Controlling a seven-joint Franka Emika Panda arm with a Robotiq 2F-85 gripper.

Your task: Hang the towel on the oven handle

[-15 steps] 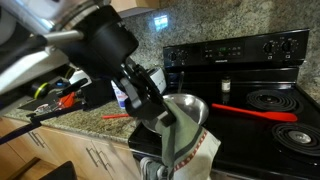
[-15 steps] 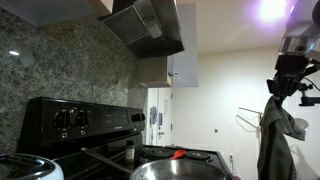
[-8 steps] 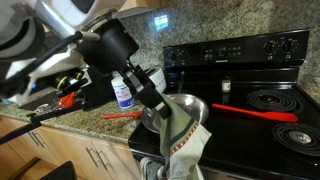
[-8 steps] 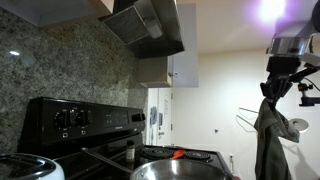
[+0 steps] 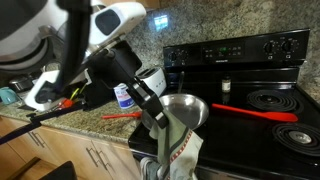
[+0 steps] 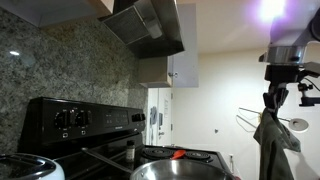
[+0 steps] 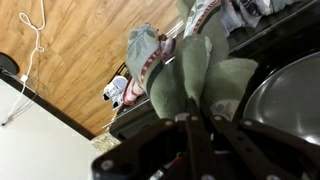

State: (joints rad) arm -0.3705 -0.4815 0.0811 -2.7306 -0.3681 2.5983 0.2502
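The gripper (image 7: 197, 120) is pinched fully together on the bunched top of the towel (image 7: 185, 70). The cloth hangs free from it in limp grey-green folds, its reddish patterned band showing along one edge. In the wrist view the towel dangles just off the front edge of the black range (image 7: 262, 35), with the wood floor (image 7: 70, 55) behind it. In an exterior view the towel (image 5: 178, 142) hangs at the range's front, directly before the steel pan (image 5: 188, 106). The pan sits on the range's near cooktop, and a red spatula beside it reaches across towards the burners. Beside the range, a blue-labelled bottle (image 5: 123, 96) stands on the granite counter (image 5: 85, 120). Farther back rises the range's control panel (image 5: 235, 50), and above it, in an exterior view, the range hood (image 6: 150, 25).
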